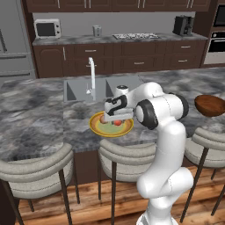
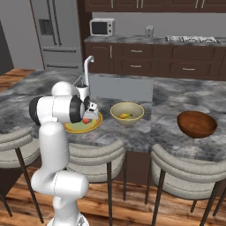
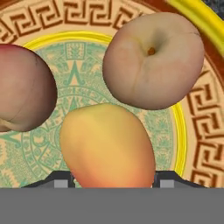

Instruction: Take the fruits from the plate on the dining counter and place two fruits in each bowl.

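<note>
In the hand view the plate point(image 3: 78, 74) lies close below with three fruits on it. An orange-red fruit point(image 3: 107, 144) sits between my gripper point(image 3: 111, 179) tips, which press on both its sides. A brownish fruit point(image 3: 153, 59) lies beyond it to the right and a red fruit point(image 3: 24, 94) to the left. From the base, my gripper point(image 1: 116, 118) hangs low over the plate point(image 1: 94, 126) on the dining counter point(image 1: 35, 118). The cream bowl point(image 2: 127, 112) holds the yellow banana point(image 2: 126, 116). The dark wooden bowl point(image 2: 197, 123) stands further right.
A sink point(image 1: 79, 90) with a white tap point(image 1: 92, 74) lies just behind the plate. Three grey stools point(image 1: 37, 169) line the counter's near edge. The back-wall counter carries a microwave point(image 1: 47, 28).
</note>
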